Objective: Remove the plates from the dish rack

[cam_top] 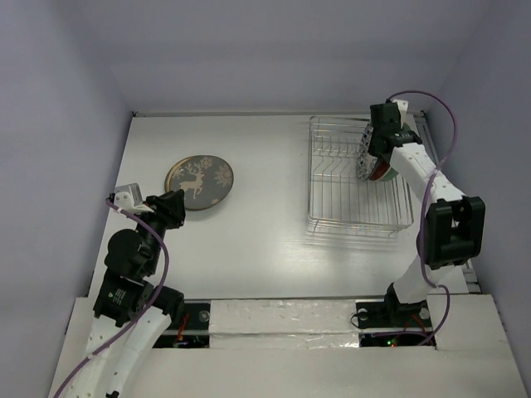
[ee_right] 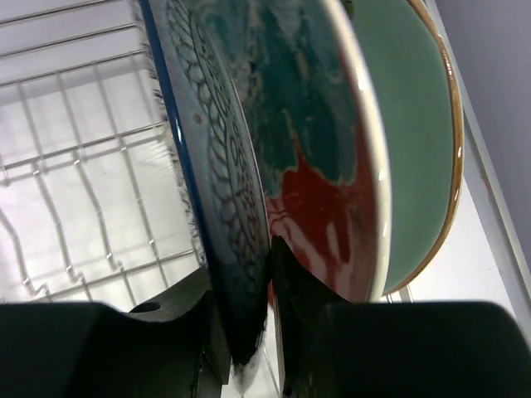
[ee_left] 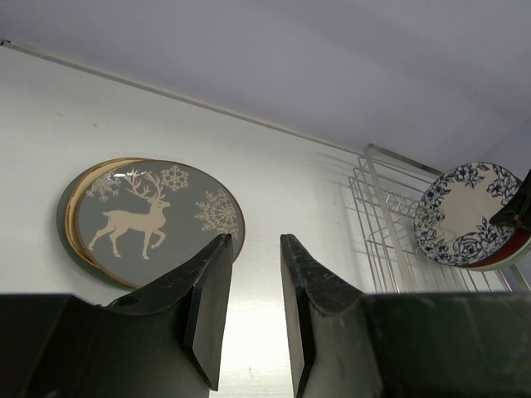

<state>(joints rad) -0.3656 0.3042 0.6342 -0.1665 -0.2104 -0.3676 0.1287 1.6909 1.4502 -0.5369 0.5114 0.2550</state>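
So, three plates (cam_top: 375, 168) stood in the rack (cam_top: 348, 209).
The right jaws pinched the blue plate (ee_right: 211, 166); the left jaws hung narrowly apart, empty.

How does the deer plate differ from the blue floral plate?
The deer plate lies flat atop other plates on the table; the blue floral plate stands on edge in the dish rack. The deer plate is grey with a cream reindeer; the blue floral plate is white-centred with a blue border. The deer plate is untouched; the right gripper pinches the blue floral plate's rim. Both are round.
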